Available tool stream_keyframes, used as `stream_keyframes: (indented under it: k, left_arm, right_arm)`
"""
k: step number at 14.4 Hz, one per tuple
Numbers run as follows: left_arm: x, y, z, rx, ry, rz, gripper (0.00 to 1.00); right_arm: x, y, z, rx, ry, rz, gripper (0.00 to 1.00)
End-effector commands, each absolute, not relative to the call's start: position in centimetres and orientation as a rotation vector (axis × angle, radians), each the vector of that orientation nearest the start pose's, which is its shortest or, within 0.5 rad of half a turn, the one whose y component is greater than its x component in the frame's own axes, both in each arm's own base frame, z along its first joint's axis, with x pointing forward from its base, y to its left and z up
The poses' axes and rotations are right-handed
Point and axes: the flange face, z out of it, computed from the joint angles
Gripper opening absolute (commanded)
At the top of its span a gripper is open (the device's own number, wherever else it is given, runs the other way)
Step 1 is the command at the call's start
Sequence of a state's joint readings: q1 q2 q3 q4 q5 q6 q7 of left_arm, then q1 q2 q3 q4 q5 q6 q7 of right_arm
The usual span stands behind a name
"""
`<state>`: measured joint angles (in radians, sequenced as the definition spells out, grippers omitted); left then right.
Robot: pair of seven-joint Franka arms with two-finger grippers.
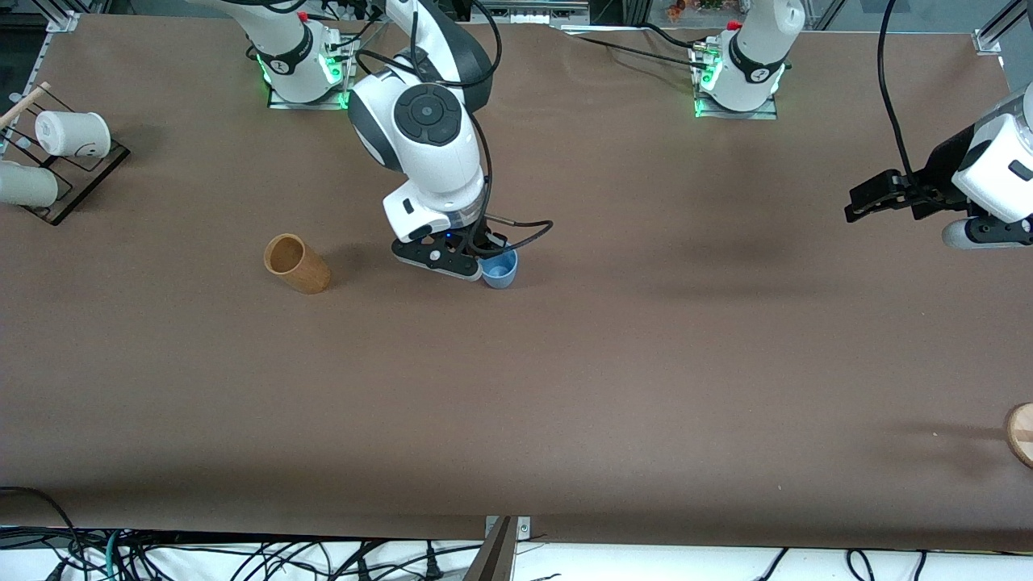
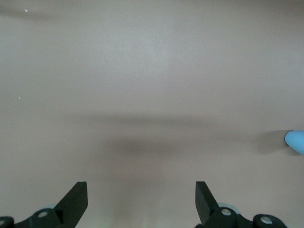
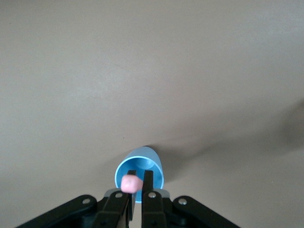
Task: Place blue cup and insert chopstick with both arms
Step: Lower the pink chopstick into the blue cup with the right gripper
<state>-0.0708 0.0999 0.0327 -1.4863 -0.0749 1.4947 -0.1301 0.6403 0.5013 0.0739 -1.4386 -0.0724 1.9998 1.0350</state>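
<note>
The blue cup [image 1: 501, 273] stands upright on the brown table, near the middle toward the right arm's end. My right gripper [image 1: 483, 257] is directly over it, fingers pointing down well above its mouth. In the right wrist view the gripper [image 3: 140, 175] is shut on the pink chopstick [image 3: 131, 183], whose end shows between the fingers above the cup's opening [image 3: 148, 164]. The rest of the chopstick is hidden. My left gripper [image 1: 862, 202] waits open and empty above the table at the left arm's end. Its wrist view shows its spread fingers [image 2: 141, 199] and the edge of the blue cup [image 2: 297, 141].
A tan-brown cup [image 1: 296, 263] stands beside the blue cup, toward the right arm's end. A rack with white cups [image 1: 71, 133] is at that end of the table. A round wooden piece [image 1: 1021, 433] lies at the left arm's end, nearer the front camera.
</note>
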Motion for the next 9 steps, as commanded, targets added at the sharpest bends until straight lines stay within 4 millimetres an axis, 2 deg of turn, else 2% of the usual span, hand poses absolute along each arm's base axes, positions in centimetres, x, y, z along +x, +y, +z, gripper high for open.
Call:
stream_keyframes:
  k: [1,2,4,6,7,9]
  left_arm:
    - [57.84,-3.23,60.38,-3.173,-0.102,0.149,1.00]
    - [57.88,-3.23,60.49,-3.173,-0.101,0.146,1.00]
    - [57.95,-3.07,60.41,-3.173,-0.106,0.146,1.00]
    - [57.93,-3.07,60.40,-3.173,-0.109,0.149,1.00]
    - [57.94,-2.98,60.40,-3.173,-0.109,0.148,1.00]
    - [57.94,-2.98,60.40,-3.173,-0.109,0.148,1.00]
  right_arm:
    - [54.51,46.49,39.82,-3.084,0.512,-0.150,0.00]
    - [54.28,46.89,39.73,-3.078,0.503,-0.156,0.02]
    - [54.34,46.94,39.26,-3.083,0.501,-0.150,0.23]
    - [54.48,46.82,39.28,-3.079,0.504,-0.150,0.34]
    - [54.49,46.83,39.34,-3.080,0.500,-0.150,0.49]
    - [54.75,46.63,40.04,-3.079,0.494,-0.158,0.62]
